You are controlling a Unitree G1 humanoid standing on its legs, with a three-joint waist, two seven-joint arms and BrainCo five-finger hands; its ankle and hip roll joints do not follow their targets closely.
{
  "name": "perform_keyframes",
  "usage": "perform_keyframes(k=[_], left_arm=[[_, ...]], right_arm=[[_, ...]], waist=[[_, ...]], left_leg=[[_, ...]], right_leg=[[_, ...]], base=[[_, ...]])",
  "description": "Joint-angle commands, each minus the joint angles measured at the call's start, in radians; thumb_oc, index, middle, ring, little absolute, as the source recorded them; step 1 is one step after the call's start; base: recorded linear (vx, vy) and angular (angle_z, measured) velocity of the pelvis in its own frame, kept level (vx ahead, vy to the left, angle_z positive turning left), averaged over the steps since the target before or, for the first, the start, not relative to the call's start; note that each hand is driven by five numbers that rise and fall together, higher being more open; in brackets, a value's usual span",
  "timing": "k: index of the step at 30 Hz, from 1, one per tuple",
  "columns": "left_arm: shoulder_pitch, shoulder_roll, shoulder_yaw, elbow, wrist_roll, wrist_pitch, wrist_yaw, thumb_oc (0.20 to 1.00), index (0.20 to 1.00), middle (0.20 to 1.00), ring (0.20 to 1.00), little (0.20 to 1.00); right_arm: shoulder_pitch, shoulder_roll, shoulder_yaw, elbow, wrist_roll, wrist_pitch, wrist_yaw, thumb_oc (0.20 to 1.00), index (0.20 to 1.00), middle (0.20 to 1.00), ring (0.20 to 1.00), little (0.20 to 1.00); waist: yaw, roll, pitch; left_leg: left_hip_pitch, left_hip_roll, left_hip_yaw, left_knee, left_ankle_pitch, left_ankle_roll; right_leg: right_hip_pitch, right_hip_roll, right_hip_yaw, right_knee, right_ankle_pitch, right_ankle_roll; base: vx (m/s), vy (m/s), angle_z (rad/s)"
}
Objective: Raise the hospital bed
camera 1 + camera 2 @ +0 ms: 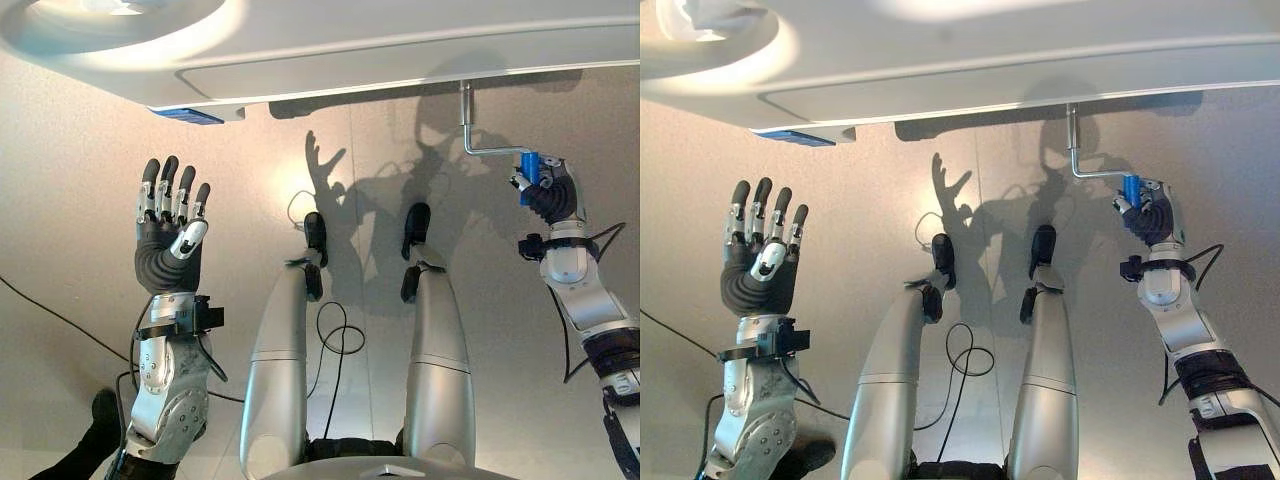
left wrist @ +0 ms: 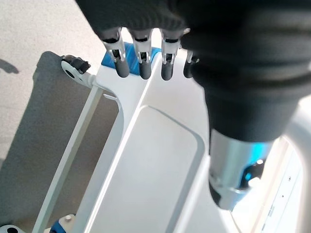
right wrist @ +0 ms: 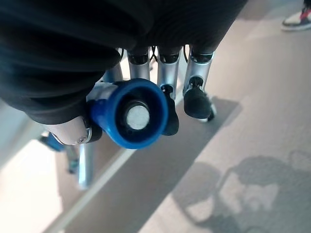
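Left eye view has the left hand (image 1: 168,232) nearest, raised with fingers spread and holding nothing. Farther off on the right, the right hand (image 1: 542,190) curls round the blue grip (image 1: 529,177) of the steel crank handle (image 1: 480,150), which hangs beneath the white footboard (image 1: 400,50) of the hospital bed at the far edge. Right wrist view shows the grip's round end (image 3: 137,116) between fingers and thumb. As I judge it, the grasp looks partial, so turning could let the grip slip free, or the arm may strain at the crank's far sweep.
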Motion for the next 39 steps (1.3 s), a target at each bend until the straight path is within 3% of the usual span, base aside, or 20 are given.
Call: perform_keyframes(k=[1, 6, 9, 17, 28, 29, 30, 31, 32, 34, 35, 36, 39], left_arm=[[0.044, -0.011, 0.01, -0.098, 0.022, -0.047, -0.025, 1.0, 1.0, 1.0, 1.0, 1.0], [0.033, -0.005, -0.023, -0.088, 0.016, -0.045, -0.025, 1.0, 1.0, 1.0, 1.0, 1.0], [0.02, -0.001, -0.061, -0.08, 0.009, -0.04, -0.024, 1.0, 1.0, 1.0, 1.0, 1.0], [-0.011, -0.007, -0.113, -0.081, 0.008, -0.035, -0.027, 1.0, 1.0, 1.0, 1.0, 1.0], [-0.063, -0.028, -0.155, -0.083, 0.019, -0.016, -0.022, 1.0, 1.0, 1.0, 1.0, 1.0], [-0.079, -0.029, -0.146, -0.085, 0.019, -0.016, -0.022, 1.0, 1.0, 1.0, 1.0, 1.0], [-0.085, -0.034, -0.15, -0.086, 0.019, -0.013, -0.02, 1.0, 1.0, 1.0, 1.0, 1.0], [-0.073, -0.033, -0.157, -0.083, 0.019, -0.012, -0.02, 1.0, 1.0, 1.0, 1.0, 1.0], [-0.094, -0.037, -0.153, -0.083, 0.024, -0.01, -0.013, 1.0, 1.0, 1.0, 1.0, 1.0], [-0.083, -0.038, -0.161, -0.082, 0.025, -0.008, -0.009, 1.0, 1.0, 1.0, 1.0, 1.0], [-0.098, -0.042, -0.155, -0.085, 0.027, -0.007, -0.004, 1.0, 1.0, 1.0, 1.0, 1.0], [-0.085, -0.04, -0.163, -0.082, 0.026, -0.006, -0.004, 1.0, 1.0, 1.0, 1.0, 1.0], [-0.085, -0.043, -0.158, -0.084, 0.03, -0.004, 0.005, 1.0, 1.0, 1.0, 1.0, 1.0]], right_arm=[[-0.126, -0.153, -0.055, 0.117, 0.016, 0.051, -0.094, 0.2, 0.2, 0.2, 0.2, 0.2], [-0.255, -0.129, 0.063, 0.379, 0.045, 0.067, -0.059, 0.2, 0.2, 0.2, 0.2, 0.2], [-0.378, -0.085, 0.171, 0.638, 0.079, 0.073, -0.015, 0.2, 0.2, 0.2, 0.2, 0.2], [-0.452, 0.021, 0.222, 0.903, 0.125, 0.104, 0.047, 0.2, 0.2, 0.2, 0.2, 0.2], [-0.449, 0.123, 0.184, 0.97, 0.175, 0.133, 0.09, 0.2, 0.2, 0.2, 0.2, 0.2], [-0.465, 0.12, 0.182, 0.967, 0.174, 0.134, 0.089, 0.2, 0.2, 0.2, 0.2, 0.2], [-0.468, 0.148, 0.187, 0.968, 0.17, 0.137, 0.097, 0.2, 0.2, 0.2, 0.2, 0.2], [-0.455, 0.15, 0.189, 0.971, 0.17, 0.138, 0.098, 0.2, 0.2, 0.2, 0.2, 0.2], [-0.479, 0.178, 0.19, 0.967, 0.169, 0.141, 0.1, 0.2, 0.2, 0.2, 0.2, 0.2], [-0.47, 0.192, 0.195, 0.972, 0.165, 0.145, 0.104, 0.2, 0.2, 0.2, 0.2, 0.2], [-0.494, 0.211, 0.205, 0.969, 0.152, 0.151, 0.102, 0.2, 0.2, 0.2, 0.2, 0.2], [-0.48, 0.214, 0.206, 0.972, 0.152, 0.151, 0.103, 0.2, 0.2, 0.2, 0.2, 0.2], [-0.497, 0.243, 0.217, 0.965, 0.133, 0.155, 0.102, 0.2, 0.2, 0.2, 0.2, 0.2]], waist=[[0.015, 0.022, -0.03], [0.033, 0.038, -0.03], [0.055, 0.059, -0.03], [0.098, 0.12, -0.03], [0.138, 0.185, -0.03], [0.141, 0.186, -0.03], [0.144, 0.195, -0.03], [0.142, 0.193, -0.03], [0.145, 0.202, -0.03], [0.144, 0.203, -0.03], [0.148, 0.21, -0.03], [0.145, 0.208, -0.03], [0.147, 0.214, -0.03]], left_leg=[[-0.017, -0.011, -0.091, -0.175, 0.177, -0.104], [-0.043, -0.012, -0.093, -0.147, 0.177, -0.106], [-0.063, -0.014, -0.094, -0.123, 0.18, -0.109], [-0.086, -0.023, -0.094, -0.086, 0.179, -0.113], [-0.113, -0.024, -0.094, -0.057, 0.175, -0.113], [-0.143, -0.02, -0.092, -0.071, 0.21, -0.106], [-0.15, -0.02, -0.091, -0.066, 0.209, -0.106], [-0.124, -0.024, -0.093, -0.052, 0.177, -0.113], [-0.156, -0.019, -0.089, -0.063, 0.208, -0.106], [-0.132, -0.023, -0.091, -0.046, 0.175, -0.113], [-0.169, -0.019, -0.088, -0.055, 0.208, -0.109], [-0.143, -0.023, -0.089, -0.04, 0.176, -0.116], [-0.16, -0.022, -0.087, -0.038, 0.183, -0.116]], right_leg=[[-0.049, 0.035, -0.065, 0.152, -0.022, -0.015], [-0.073, 0.034, -0.066, 0.183, -0.022, -0.019], [-0.087, 0.031, -0.067, 0.2, -0.018, -0.021], [-0.107, 0.018, -0.077, 0.244, -0.023, -0.02], [-0.141, 0.011, -0.079, 0.288, -0.038, -0.022], [-0.168, 0.012, -0.088, 0.27, -0.006, -0.031], [-0.175, 0.013, -0.087, 0.274, -0.006, -0.032], [-0.152, 0.013, -0.078, 0.29, -0.035, -0.024], [-0.181, 0.013, -0.086, 0.276, -0.008, -0.033], [-0.16, 0.011, -0.076, 0.298, -0.04, -0.027], [-0.192, 0.011, -0.086, 0.285, -0.014, -0.037], [-0.168, 0.01, -0.077, 0.302, -0.043, -0.03], [-0.187, 0.01, -0.077, 0.306, -0.039, -0.034]], base=[[0.0, 0.0, 0.0], [0.0, 0.0, 0.0], [0.0, 0.0, 0.0], [0.01, -0.006, 0.03], [0.0, -0.002, 0.03], [-0.06, 0.013, -0.01], [0.0, 0.006, 0.04], [0.01, 0.015, 0.04], [0.0, 0.008, 0.05], [0.0, 0.004, -0.02], [0.05, -0.009, -0.01], [0.0, 0.0, 0.0], [0.02, 0.004, 0.0]])
